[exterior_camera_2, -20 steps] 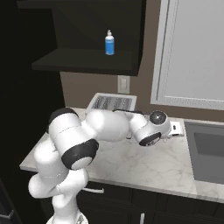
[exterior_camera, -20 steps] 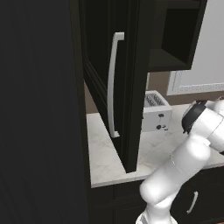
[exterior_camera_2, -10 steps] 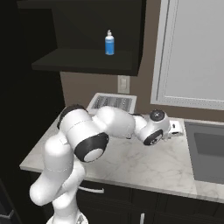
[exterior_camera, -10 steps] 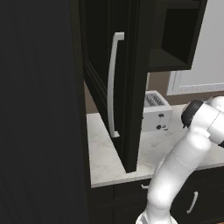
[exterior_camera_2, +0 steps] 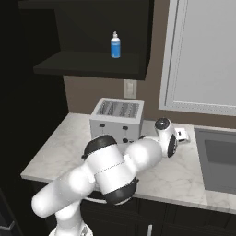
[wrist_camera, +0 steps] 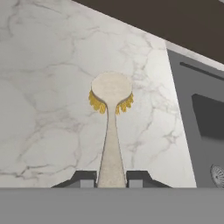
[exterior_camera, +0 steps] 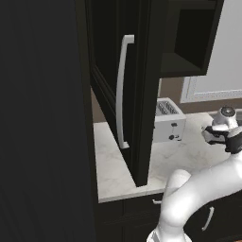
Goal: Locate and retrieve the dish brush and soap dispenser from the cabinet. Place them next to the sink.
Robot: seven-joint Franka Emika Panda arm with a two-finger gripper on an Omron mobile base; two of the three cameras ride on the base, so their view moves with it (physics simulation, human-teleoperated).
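Observation:
My gripper [wrist_camera: 111, 178] is shut on the thin pale handle of the dish brush [wrist_camera: 111, 87]. Its round tan head with yellow bristles hangs over the marble counter, just left of the sink [wrist_camera: 183, 113]. In the right base view the gripper [exterior_camera_2: 180, 135] hovers low over the counter, between the toaster and the dark grey sink [exterior_camera_2: 216, 182]. The soap dispenser [exterior_camera_2: 115, 46], blue with a white pump, stands upright on the shelf of the open black cabinet [exterior_camera_2: 87, 64]. The cabinet door [exterior_camera: 142, 94] stands swung open, showing its long silver handle [exterior_camera: 122, 90].
A silver-white toaster [exterior_camera_2: 117, 117] stands against the back wall under the shelf, left of my hand. Beside it the open door [exterior_camera: 146, 156] juts out over the counter. A wall outlet [exterior_camera_2: 129, 88] sits above the toaster.
The arm's elbow has swung round to the right and forward. The hand with the brush has stayed almost in place beside the sink.

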